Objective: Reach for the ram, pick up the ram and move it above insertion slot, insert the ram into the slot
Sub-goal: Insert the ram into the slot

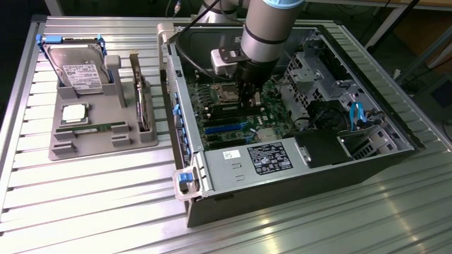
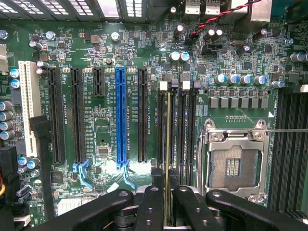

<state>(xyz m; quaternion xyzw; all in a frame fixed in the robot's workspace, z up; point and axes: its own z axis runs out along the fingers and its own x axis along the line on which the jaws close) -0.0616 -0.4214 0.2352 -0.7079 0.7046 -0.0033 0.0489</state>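
At the centre of the exterior view, the gripper (image 1: 249,100) hangs inside the open computer case (image 1: 297,159), low over the green motherboard (image 1: 233,124). From the wrist camera, its black fingers (image 2: 154,207) are pressed together on the ram (image 2: 167,144), seen edge-on as a thin stick. The ram stands directly over the slot (image 2: 168,130), between the blue socket (image 2: 121,115) and the silver processor socket (image 2: 233,163). The case lies on a ribbed metal table (image 1: 92,196); a grey tray (image 1: 99,121) with a hard drive (image 1: 78,66) sits at the exterior view's left.
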